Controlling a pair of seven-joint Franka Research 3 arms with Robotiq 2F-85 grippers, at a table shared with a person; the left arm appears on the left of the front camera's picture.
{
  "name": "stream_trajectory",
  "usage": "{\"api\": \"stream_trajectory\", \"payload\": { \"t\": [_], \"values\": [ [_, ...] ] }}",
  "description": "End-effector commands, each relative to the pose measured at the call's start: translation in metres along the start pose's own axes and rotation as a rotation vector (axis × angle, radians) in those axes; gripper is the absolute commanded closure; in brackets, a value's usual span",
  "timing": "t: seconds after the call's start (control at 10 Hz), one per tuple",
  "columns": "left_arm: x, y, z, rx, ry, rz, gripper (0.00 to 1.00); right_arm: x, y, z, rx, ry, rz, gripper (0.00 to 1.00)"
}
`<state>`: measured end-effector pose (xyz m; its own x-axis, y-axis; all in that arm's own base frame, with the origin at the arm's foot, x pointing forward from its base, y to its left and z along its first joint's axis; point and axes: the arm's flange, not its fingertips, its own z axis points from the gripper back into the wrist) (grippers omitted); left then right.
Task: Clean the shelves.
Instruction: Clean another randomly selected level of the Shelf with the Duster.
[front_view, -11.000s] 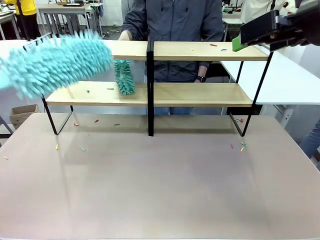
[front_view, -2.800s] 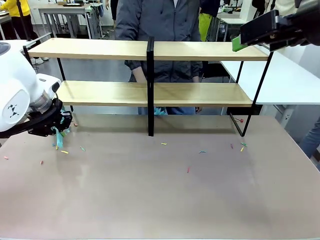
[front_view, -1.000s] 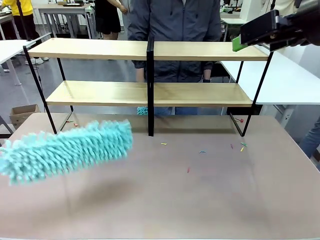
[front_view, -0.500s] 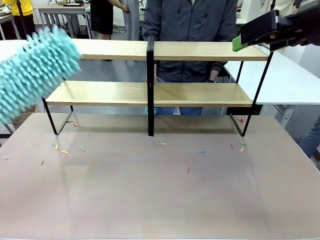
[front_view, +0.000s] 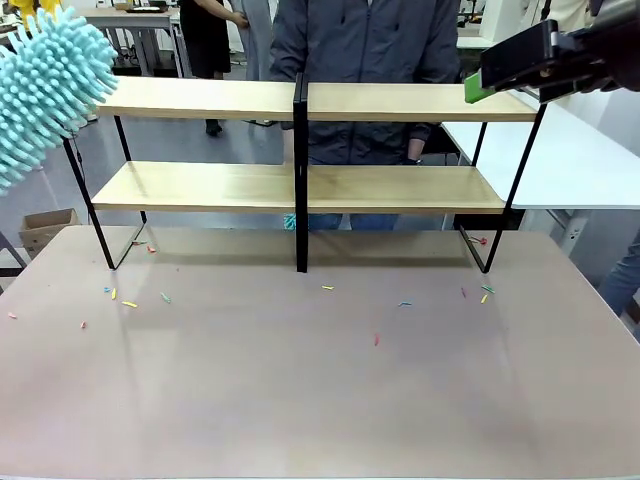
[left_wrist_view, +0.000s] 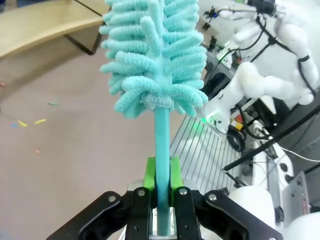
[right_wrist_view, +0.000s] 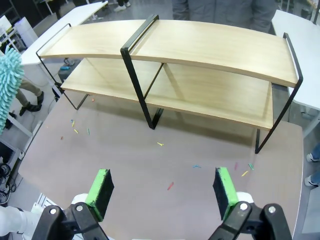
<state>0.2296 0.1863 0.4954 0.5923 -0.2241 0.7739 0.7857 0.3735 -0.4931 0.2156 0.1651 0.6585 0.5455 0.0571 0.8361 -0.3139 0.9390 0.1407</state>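
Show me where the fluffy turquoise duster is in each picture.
Front view: duster top left, beside the shelves.
Left wrist view: duster centre, handle clamped in left tool; shelves top left.
Right wrist view: duster left edge; shelves across top.
Shared landmark: the shelves.

This looks like a robotics lab or test hall rather than a home. The beige work surface (front_view: 320, 400) stands beside a plain white table (front_view: 560, 150) on a bare grey floor (front_view: 185, 140), and people (front_view: 205, 35) stand among more metal-legged tables (front_view: 130, 25) in the upper left of the front view. A cardboard box (front_view: 45, 228) sits on the floor at the left edge, and the right pincer (right_wrist_view: 161, 182), black with green pads, rises from the bottom of the right wrist view.
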Motion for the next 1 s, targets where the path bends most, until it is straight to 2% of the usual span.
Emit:
{"api": "stream_trajectory", "payload": {
  "t": [0.0, 0.2, 0.4, 0.6, 0.7, 0.9],
  "values": [
    [0.007, 0.0, 0.001, -0.014, 0.033, -0.02, 0.87, 0.0, 0.0, 0.0, -0.008, 0.003, -0.001, 0.0],
    [0.018, 0.011, -0.03, 0.014, 0.177, 0.021, 0.87, 0.0, 0.0, 0.0, -0.008, 0.003, -0.001, 0.0],
    [0.031, 0.027, -0.086, 0.054, 0.413, 0.086, 0.87, 0.0, 0.0, 0.0, -0.008, 0.003, -0.001, 0.0],
    [0.04, 0.054, -0.146, 0.14, 0.615, 0.246, 0.87, 0.0, 0.0, 0.0, -0.008, 0.003, -0.001, 0.0],
    [0.036, 0.068, -0.16, 0.149, 0.655, 0.298, 0.87, 0.0, 0.0, 0.0, -0.008, 0.003, -0.001, 0.0],
    [0.027, 0.099, -0.174, 0.239, 0.622, 0.438, 0.87, 0.0, 0.0, 0.0, -0.008, 0.003, -0.001, 0.0]
  ]
}}
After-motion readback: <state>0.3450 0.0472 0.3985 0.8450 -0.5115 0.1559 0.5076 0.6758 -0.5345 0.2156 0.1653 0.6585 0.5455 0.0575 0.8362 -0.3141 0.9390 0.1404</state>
